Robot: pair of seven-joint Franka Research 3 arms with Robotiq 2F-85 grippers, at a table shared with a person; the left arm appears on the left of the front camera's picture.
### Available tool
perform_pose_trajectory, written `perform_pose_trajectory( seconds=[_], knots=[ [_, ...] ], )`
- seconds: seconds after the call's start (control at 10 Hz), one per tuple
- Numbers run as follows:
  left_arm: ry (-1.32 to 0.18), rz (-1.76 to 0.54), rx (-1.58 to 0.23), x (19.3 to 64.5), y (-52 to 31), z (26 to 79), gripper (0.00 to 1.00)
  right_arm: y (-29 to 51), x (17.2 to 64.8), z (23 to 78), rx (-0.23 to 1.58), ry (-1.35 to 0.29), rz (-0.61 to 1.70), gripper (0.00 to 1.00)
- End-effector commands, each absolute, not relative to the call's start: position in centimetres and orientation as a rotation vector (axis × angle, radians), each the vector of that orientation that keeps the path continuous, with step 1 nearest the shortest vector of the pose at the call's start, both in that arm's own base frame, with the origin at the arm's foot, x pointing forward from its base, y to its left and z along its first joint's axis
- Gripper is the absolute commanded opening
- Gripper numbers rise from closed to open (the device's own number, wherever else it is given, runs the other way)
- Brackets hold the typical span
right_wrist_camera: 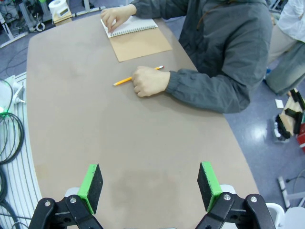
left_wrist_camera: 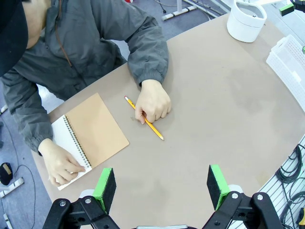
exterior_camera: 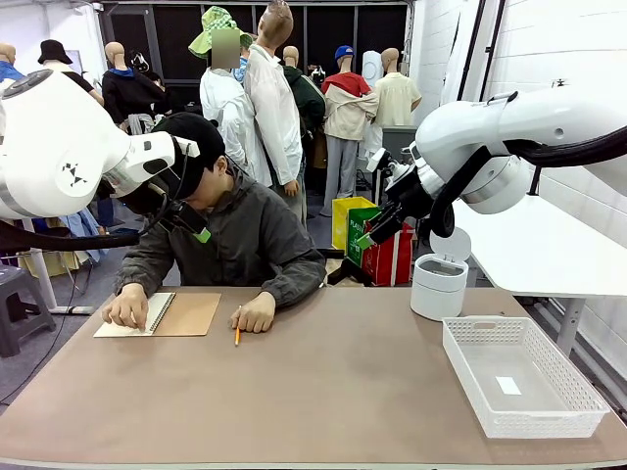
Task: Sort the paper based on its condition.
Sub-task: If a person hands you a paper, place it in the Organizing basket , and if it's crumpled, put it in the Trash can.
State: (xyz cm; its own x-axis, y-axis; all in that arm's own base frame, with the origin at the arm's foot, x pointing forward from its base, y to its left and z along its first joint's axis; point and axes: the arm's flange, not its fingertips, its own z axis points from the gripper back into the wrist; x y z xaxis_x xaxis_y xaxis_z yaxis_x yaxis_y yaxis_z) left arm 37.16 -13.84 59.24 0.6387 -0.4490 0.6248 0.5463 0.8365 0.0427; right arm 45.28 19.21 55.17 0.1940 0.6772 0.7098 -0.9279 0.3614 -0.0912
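We found the paper (exterior_camera: 132, 321) bound in the open notebook (exterior_camera: 186, 314) under the person's hand (exterior_camera: 125, 308) at the far left, nearer our left gripper (left_wrist_camera: 162, 187) than our right gripper (right_wrist_camera: 150, 186), both hanging wide open and empty.

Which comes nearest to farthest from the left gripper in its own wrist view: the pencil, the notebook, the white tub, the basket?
From the left gripper, open above the table:
1. Notebook, toward the picture's left, and pencil, just ahead under the person's hand; too close to call.
2. Basket, at the right edge.
3. White tub, top right, far side.
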Motion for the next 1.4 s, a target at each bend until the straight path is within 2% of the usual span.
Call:
perform_pose_trajectory(
  seconds=[0.0,1.3],
  knots=[
    [-0.671,-0.569,-0.158,37.21,-13.73,59.37,1.00,19.22,45.34,55.18,0.392,-0.750,1.163,1.00],
    [-0.671,-0.569,-0.158,37.21,-13.73,59.37,1.00,19.22,45.34,55.18,0.392,-0.750,1.163,1.00]
  ],
)
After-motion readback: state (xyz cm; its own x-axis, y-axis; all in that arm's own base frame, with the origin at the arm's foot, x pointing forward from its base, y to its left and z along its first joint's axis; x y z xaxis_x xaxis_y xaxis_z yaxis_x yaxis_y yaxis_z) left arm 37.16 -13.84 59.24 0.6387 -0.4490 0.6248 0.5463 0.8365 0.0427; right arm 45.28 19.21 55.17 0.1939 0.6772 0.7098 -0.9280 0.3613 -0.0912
